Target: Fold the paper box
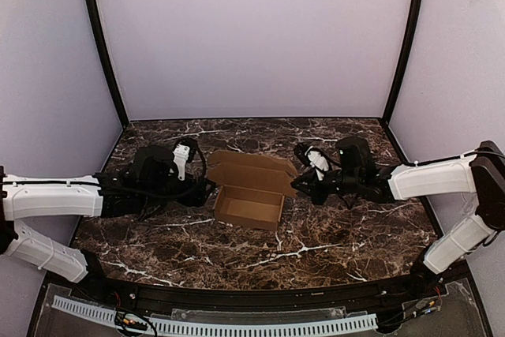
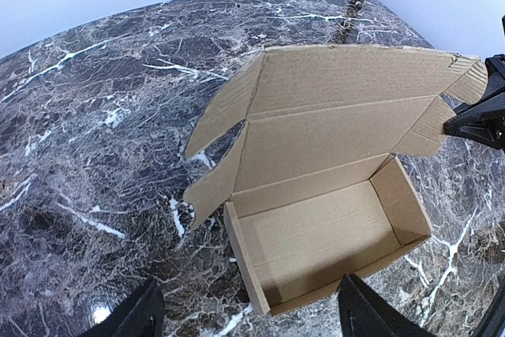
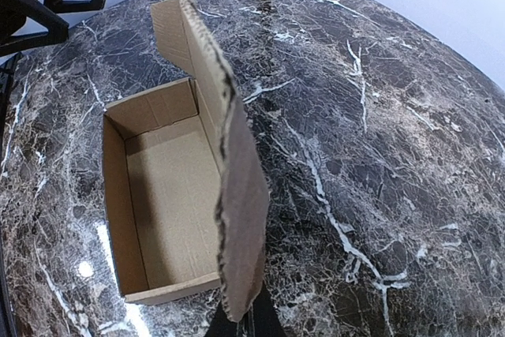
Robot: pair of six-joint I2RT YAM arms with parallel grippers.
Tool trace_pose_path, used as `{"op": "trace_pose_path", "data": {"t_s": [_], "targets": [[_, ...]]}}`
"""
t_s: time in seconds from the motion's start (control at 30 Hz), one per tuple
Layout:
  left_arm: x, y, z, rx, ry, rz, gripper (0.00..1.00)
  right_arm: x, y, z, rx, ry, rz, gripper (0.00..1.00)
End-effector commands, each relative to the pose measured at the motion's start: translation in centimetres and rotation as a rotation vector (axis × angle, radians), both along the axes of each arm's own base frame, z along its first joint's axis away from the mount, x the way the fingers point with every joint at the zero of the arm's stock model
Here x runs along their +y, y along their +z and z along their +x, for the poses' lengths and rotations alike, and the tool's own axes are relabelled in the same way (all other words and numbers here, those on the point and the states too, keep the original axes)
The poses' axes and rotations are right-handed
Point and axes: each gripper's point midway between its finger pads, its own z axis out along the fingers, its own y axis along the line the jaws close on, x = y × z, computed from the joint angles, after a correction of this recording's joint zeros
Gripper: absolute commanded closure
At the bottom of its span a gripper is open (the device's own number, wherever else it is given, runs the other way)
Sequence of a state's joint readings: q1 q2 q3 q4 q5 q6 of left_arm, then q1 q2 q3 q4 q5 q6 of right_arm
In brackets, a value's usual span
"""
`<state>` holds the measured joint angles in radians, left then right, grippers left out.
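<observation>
Status: paper box (image 1: 251, 193) sits mid-bench (image 1: 331, 250), betw. both arms. Tray (image 2: 331, 230) is already formed: 4 walls up, empty inside. Lid (image 2: 347, 92) stands open off the tray's far wall, leaning back, side flaps loose.

R hand (image 3: 241, 325): clenched, at the tray's right-rear corner. The lid's right flap (image 2: 430, 130) runs edge-on straight into its tips in the R wrist view, so it looks pinched on that flap. Card is thin and the contact sits at the frame edge, so not 100% sure.

L hand (image 2: 248, 282): released, jaws wide, holding nothing. It hovers just beside the tray's left wall, apart from the card, pointing across the tray.

Step, my read: lid closing. R has the flap and L is staged as the brace.

Next move needs:
- fold the right flap inward approx. square to the lid, then swing the lid fwd over the tray
- L to pin the tray's left wall or front edge, else the light tray prob. slides or tips toward R
- left flap (left of the tray's rear corner) also needs turning in before the lid drops, or it'll jam on the wall top
- front lip tucks inside the tray's near wall last

Risk: pulling by one flap only may twist the lid or crease it off the score line.
</observation>
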<state>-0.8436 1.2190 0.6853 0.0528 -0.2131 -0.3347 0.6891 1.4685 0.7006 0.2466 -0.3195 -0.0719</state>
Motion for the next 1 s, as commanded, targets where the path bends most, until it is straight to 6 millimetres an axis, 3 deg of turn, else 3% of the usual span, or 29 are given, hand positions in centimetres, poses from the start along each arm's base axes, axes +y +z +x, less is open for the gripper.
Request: {"op": "trace_pose_path", "data": {"t_s": [0.0,0.23,0.77,0.97], "targets": [[-0.6,-0.5,1.0,-0.047,-0.046,0.025,0.25,0.0,0.3,-0.5,-0.029,0.049,-0.01,1.0],[-0.7,-2.3,3.0,-0.056,-0.093,0.008,0.3,-0.1,0.1,-1.8,-0.01,0.116,-0.042,1.0],[-1.0,-2.6,6.6,-0.106,-0.208,-0.049,0.31,0.2,0.3,-3.1,0.003,0.179,-0.019,1.0],[-2.2,-2.7,7.4,-0.086,-0.262,-0.068,0.32,0.1,0.6,-3.6,0.004,0.19,-0.01,1.0]]}}
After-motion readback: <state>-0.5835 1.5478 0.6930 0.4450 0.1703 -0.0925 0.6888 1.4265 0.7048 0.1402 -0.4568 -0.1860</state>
